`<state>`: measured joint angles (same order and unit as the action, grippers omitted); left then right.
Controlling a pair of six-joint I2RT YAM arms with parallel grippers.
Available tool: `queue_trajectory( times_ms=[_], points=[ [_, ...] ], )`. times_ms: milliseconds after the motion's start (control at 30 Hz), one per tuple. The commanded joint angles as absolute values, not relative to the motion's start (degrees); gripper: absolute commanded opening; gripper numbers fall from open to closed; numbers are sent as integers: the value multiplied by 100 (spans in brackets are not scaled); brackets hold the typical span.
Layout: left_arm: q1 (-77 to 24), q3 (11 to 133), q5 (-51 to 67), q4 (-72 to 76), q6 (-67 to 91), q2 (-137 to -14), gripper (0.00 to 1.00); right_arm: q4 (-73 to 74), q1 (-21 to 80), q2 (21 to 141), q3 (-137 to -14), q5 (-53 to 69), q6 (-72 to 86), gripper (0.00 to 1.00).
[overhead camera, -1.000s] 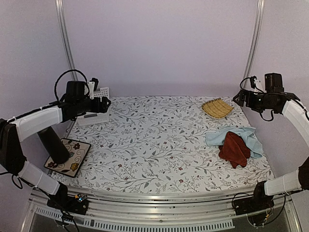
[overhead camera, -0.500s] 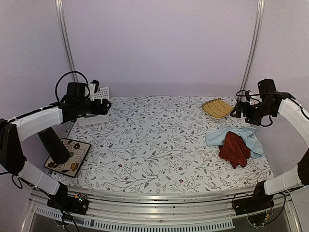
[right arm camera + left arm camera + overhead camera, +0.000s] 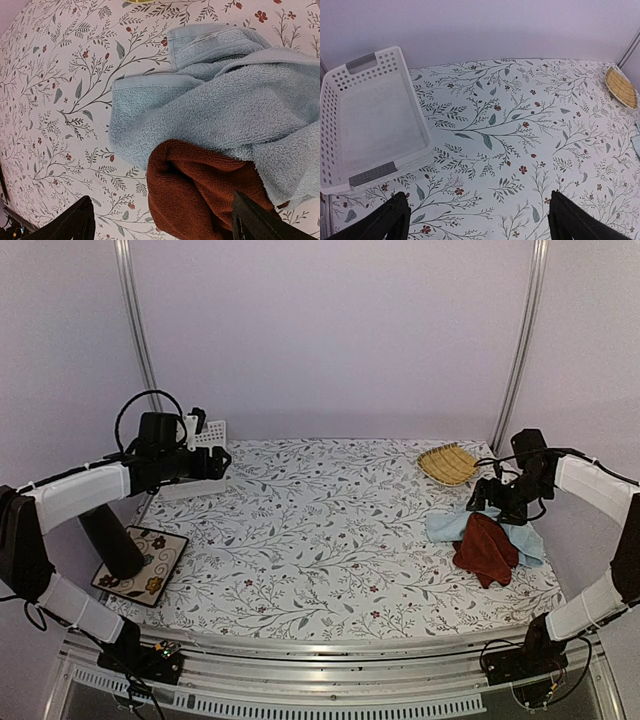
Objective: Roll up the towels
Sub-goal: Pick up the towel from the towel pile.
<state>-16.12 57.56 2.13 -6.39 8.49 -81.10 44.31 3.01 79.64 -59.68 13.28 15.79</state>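
Right claw [image 3: 482, 502] descended over blue towel [image 3: 446, 526] edge, jaws apart.

L claw [image 3: 477, 220] wide open, up high; R claw [image 3: 162, 220] open too, pointing down low.

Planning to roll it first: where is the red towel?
The red towel lies bunched on the table's right side in the top view, atop the blue towel, under the right gripper, nearer than the yellow mat.
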Motion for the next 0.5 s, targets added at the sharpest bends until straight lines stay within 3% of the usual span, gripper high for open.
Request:
queue_trajectory(
  times_ms=[0,467],
  points=[
    [-1692,5640,264,-669,924,-8172,97,4035,333,8123,-5884,1031,1735,94],
    [-1700,5589,261,-698,993,-8144,97,3718,654,8625,-6016,837,1711,74]
  ],
)
